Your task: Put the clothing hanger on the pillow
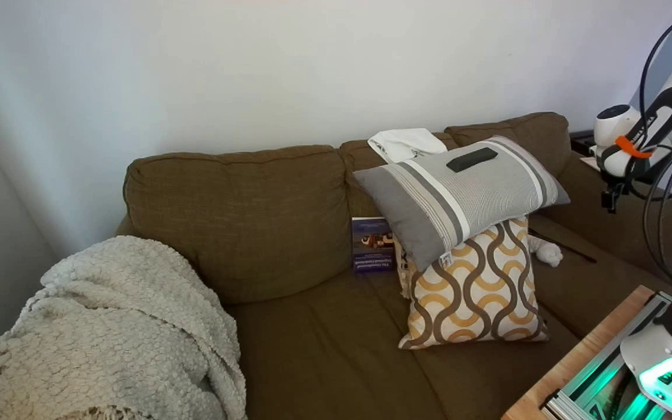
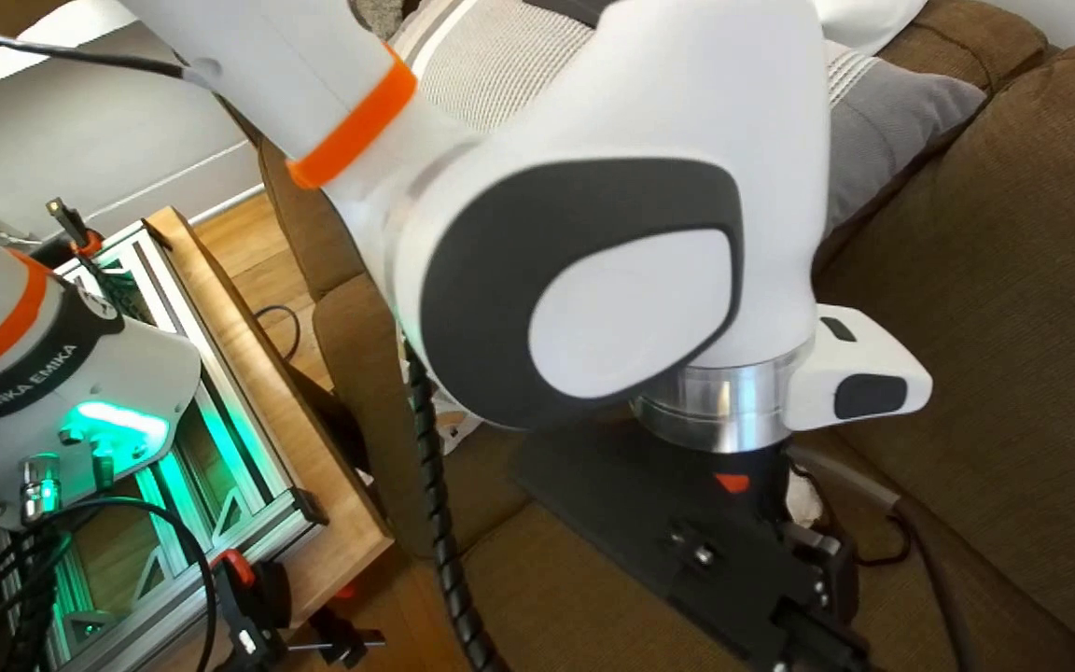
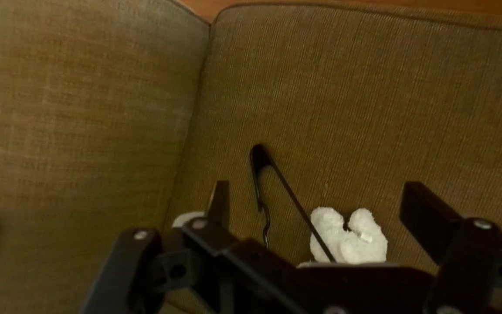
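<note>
The clothing hanger (image 3: 298, 203), thin and dark, lies on the brown sofa seat in the wrist view, partly over a white fluffy object. Its lower end is hidden behind my gripper. It also shows as a dark line in an exterior view (image 1: 569, 249). My gripper (image 3: 318, 196) is open and empty, above the seat, with the hanger seen between its fingers. It hangs at the right in an exterior view (image 1: 610, 198). The grey pillow (image 1: 487, 189) with a white band lies on top of the lattice-patterned pillow, with a dark flat object on it; the arm partly covers it in an exterior view (image 2: 509, 70).
The white fluffy object (image 3: 351, 237) lies beside and under the hanger. The lattice-patterned pillow (image 1: 476, 291) leans under the grey one. A white cloth (image 1: 409, 143), a book (image 1: 373, 245) and a fleece blanket (image 1: 126, 326) are on the sofa. A backrest (image 3: 85, 113) rises beside the seat.
</note>
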You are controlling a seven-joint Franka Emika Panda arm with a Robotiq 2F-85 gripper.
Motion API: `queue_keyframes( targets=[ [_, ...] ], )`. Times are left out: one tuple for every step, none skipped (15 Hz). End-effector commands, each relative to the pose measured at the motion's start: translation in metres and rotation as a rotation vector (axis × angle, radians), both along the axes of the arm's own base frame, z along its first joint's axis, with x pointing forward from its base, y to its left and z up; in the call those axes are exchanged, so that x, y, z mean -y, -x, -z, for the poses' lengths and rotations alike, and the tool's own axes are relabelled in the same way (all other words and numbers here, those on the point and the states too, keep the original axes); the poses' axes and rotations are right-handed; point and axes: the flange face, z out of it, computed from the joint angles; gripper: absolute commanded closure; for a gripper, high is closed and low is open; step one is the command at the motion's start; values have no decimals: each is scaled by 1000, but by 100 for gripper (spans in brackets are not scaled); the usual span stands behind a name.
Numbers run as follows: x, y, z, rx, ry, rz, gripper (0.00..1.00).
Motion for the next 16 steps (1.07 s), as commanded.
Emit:
queue_keyframes(
  targets=[
    [26,-27,36,43,-52,-91,0],
    [32,-35,43,45,-66,-111,0],
    [38,-40,49,54,-104,-124,0],
    [44,-46,53,61,-132,-122,0],
    [47,-50,42,108,-144,-125,0],
    [30,-46,43,63,-113,-109,0],
    [33,-49,44,68,-118,-115,0],
    [34,-49,44,66,-115,-115,0],
    [32,-49,44,64,-114,-116,0],
    [31,-50,44,63,-114,-118,0],
    [30,-51,44,62,-114,-120,0],
    [30,-51,44,62,-114,-120,0],
    [30,-51,44,62,-114,-119,0],
    [30,-50,44,61,-114,-119,0],
    [32,-51,49,52,-127,-114,0],
    [40,-50,54,65,-136,-104,0]
  ],
)
